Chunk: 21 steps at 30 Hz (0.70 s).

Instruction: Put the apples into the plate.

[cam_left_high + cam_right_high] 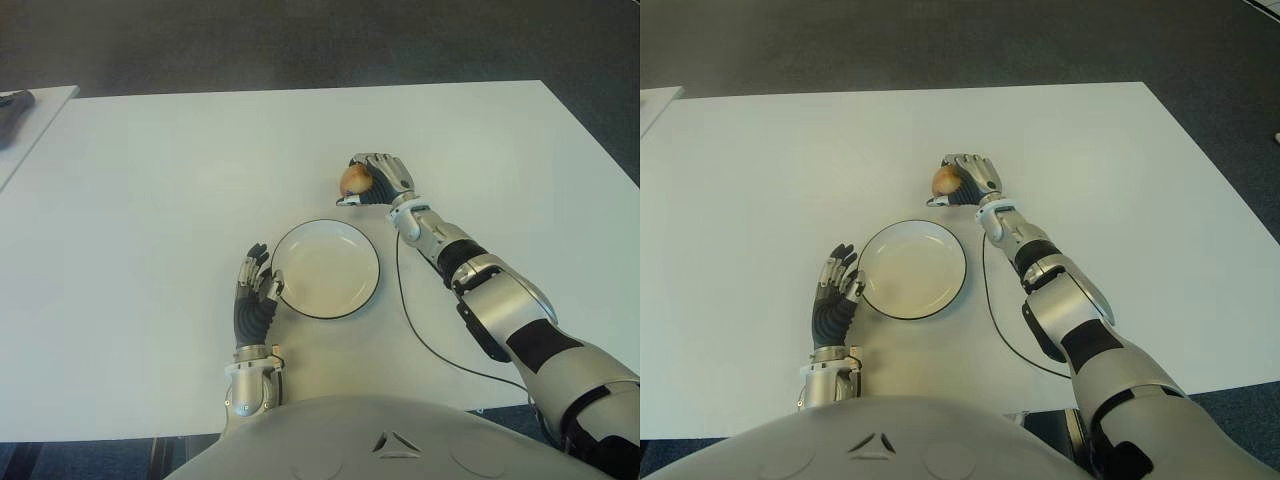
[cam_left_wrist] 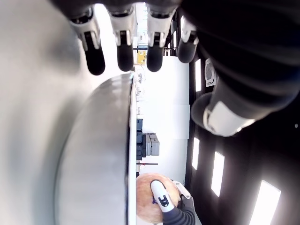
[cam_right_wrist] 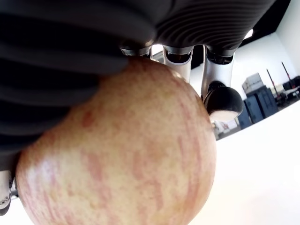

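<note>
Right hand [image 1: 378, 178] above center of frame, fingers curled around 1 apple [image 1: 353, 180], just above plate [image 1: 368, 293]. Left hand [image 1: 254, 292] at plate's left edge, fingers spread, holding nothing.

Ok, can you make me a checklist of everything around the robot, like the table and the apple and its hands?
Surface: flat white table, mostly bare.
Job's things: one round reddish-yellow apple, beyond the plate's far right edge, not on it; round white plate with a dark rim, nothing on it.
Clutter: nothing seen on this table.
Hands: right hand wrapped around the apple; left hand beside the plate's left edge, fingers relaxed, holding nothing.
Cables: thin black cable running over the table alongside the right arm.
Surroundings: dark grey floor; corner of a second white table at far left with a dark object on it.
</note>
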Motion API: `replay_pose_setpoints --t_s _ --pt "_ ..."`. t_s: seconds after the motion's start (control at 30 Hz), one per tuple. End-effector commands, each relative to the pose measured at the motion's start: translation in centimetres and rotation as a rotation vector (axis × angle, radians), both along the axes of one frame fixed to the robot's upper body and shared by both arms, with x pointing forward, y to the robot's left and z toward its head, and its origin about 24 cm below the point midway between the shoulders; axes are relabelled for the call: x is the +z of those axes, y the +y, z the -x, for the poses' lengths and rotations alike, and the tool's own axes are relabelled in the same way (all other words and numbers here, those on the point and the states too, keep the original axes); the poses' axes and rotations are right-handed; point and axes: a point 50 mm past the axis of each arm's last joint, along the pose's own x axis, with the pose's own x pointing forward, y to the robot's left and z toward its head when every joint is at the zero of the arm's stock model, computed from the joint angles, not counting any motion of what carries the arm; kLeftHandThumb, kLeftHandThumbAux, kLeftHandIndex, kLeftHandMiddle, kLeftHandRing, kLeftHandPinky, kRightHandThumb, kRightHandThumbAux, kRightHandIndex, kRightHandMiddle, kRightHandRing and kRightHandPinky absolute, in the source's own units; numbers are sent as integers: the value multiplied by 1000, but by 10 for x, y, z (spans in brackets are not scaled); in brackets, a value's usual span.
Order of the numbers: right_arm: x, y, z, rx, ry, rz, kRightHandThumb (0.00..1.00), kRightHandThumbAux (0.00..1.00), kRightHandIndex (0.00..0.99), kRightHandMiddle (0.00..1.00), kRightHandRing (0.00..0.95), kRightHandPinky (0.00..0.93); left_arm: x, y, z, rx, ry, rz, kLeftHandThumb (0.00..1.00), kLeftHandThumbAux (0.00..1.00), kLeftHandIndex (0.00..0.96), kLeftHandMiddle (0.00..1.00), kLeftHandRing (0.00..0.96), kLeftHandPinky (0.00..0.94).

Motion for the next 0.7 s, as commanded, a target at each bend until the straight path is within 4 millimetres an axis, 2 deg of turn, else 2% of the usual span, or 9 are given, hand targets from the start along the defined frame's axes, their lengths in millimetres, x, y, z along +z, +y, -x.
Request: replay_pose_setpoints --t_s 0.03,0.53,0.7 --pt "15 0 -9 -11 -49 -18 710 717 438 942 885 877 -39 -10 20 23 271 80 295 622 114 129 128 178" --pt "25 -2 -12 -13 -94 -50 709 717 438 926 877 867 -40 -10 20 24 271 74 287 622 116 141 145 192" --pt "28 0 -10 18 -109 -73 709 717 438 922 874 865 -40 -10 19 24 272 75 287 619 112 133 133 170"
